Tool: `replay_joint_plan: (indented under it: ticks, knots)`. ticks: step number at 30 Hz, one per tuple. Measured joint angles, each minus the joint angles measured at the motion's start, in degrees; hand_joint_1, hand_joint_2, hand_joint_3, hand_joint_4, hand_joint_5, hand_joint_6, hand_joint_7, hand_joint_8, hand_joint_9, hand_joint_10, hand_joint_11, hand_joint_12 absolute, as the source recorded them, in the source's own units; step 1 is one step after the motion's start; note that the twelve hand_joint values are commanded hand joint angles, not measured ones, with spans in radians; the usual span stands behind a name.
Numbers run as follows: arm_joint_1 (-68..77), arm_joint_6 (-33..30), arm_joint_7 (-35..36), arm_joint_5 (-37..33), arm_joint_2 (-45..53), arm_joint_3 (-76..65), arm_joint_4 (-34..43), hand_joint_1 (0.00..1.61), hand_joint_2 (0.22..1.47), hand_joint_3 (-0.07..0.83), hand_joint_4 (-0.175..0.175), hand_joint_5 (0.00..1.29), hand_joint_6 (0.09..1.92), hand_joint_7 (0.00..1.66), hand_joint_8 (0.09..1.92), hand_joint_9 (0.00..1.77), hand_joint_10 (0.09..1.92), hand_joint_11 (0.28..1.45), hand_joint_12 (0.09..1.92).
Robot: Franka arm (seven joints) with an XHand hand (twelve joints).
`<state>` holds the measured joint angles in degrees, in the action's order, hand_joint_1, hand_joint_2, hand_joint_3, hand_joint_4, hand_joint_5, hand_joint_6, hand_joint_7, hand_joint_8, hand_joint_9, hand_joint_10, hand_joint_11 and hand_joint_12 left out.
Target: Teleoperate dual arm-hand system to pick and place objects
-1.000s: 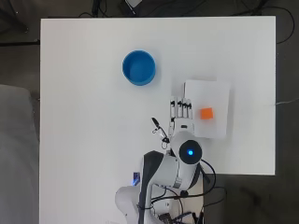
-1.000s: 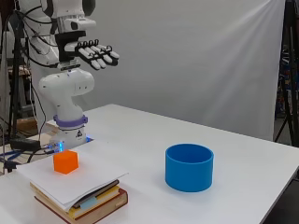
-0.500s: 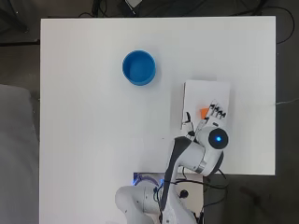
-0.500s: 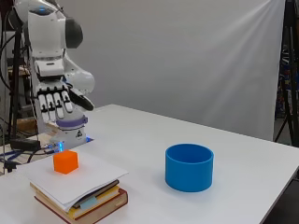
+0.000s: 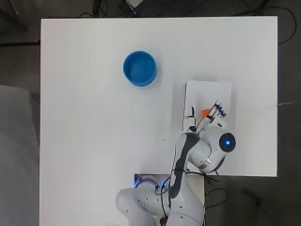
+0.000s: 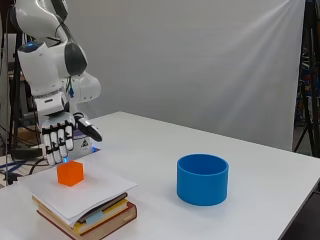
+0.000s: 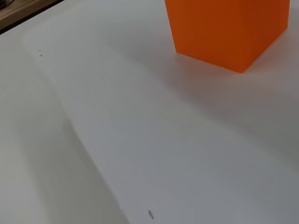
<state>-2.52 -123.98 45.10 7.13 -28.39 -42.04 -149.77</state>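
1. Orange cube (image 5: 205,113) in the overhead view lies on a white sheet of paper (image 5: 208,96) at the worktop's (image 5: 94,132) right side, mostly covered by the hand (image 5: 214,116), whose fingers (image 5: 218,109) reach over it. A blue bowl (image 5: 139,68) stands well apart, up and to the left.
2. Orange cube (image 6: 70,173) in the side view sits on the white paper (image 6: 95,192), which tops a stack of books (image 6: 92,218). The hand (image 6: 58,141) hangs just above and behind the cube, fingers (image 6: 59,143) straight and pointing down, thumb (image 6: 89,130) stretched out sideways, holding nothing. The blue bowl (image 6: 202,179) stands to the right on the worktop (image 6: 250,165).
3. Orange cube (image 7: 230,29) in the wrist view is very close, resting on the white paper (image 7: 154,140); none of the hand shows.
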Motion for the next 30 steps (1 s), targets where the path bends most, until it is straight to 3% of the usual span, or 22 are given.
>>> replay_joint_plan:
  ticks: [5,6,8,10,11,12,13,15,18,26,30]
  knots:
    - [0.7,-1.4,1.5,-2.2,2.7,-2.5,-0.2,0.2,1.02,0.006,-0.085,0.02,0.09,0.2,0.09,0.37,0.09,0.46,0.09]
    - [0.8,-1.6,1.7,-2.4,2.8,-2.5,-0.4,0.23,1.03,0.004,-0.069,0.1,0.09,0.23,0.09,0.39,0.09,0.47,0.09]
    - [1.1,-2.0,3.1,-3.0,3.2,-2.8,-0.8,0.44,1.07,0.003,0.018,0.48,0.09,0.55,0.09,0.67,0.09,0.6,0.09]
    - [1.7,-2.0,6.2,-4.3,4.8,-4.0,-1.0,0.58,1.08,0.001,0.063,0.67,0.09,0.74,0.09,0.85,0.09,0.68,0.09]
    - [2.1,-1.9,8.3,-5.4,6.0,-4.7,-0.7,0.74,1.1,0.011,0.106,0.77,0.46,0.78,0.66,0.91,0.69,0.69,0.44]
    - [2.4,-1.5,10.8,-7.1,7.2,-5.3,-0.6,0.85,1.13,0.016,0.138,0.82,0.79,0.91,1.21,1.07,1.23,0.77,0.99]
    - [2.7,-1.3,13.3,-8.9,8.1,-5.7,-0.5,0.9,1.15,0.015,0.157,0.83,1.0,1.01,1.56,1.21,1.57,0.83,1.37]
    - [2.7,-0.9,16.7,-11.7,8.6,-5.8,-0.7,0.94,1.18,0.009,0.172,0.82,1.19,1.08,1.85,1.32,1.84,0.87,1.71]
    - [2.2,1.0,18.0,-12.9,6.9,-4.1,-0.6,0.94,1.2,0.005,0.175,0.79,1.28,1.08,1.92,1.33,1.91,0.88,1.8]
    - [0.6,1.3,26.9,-15.3,-1.7,5.0,2.3,0.92,1.22,0.003,0.175,0.75,1.36,0.98,1.92,1.22,1.92,0.85,1.78]
    - [0.2,2.2,27.8,-16.0,-5.5,10.5,4.5,0.92,1.22,0.0,0.175,0.76,1.36,0.97,1.92,1.22,1.92,0.89,1.81]
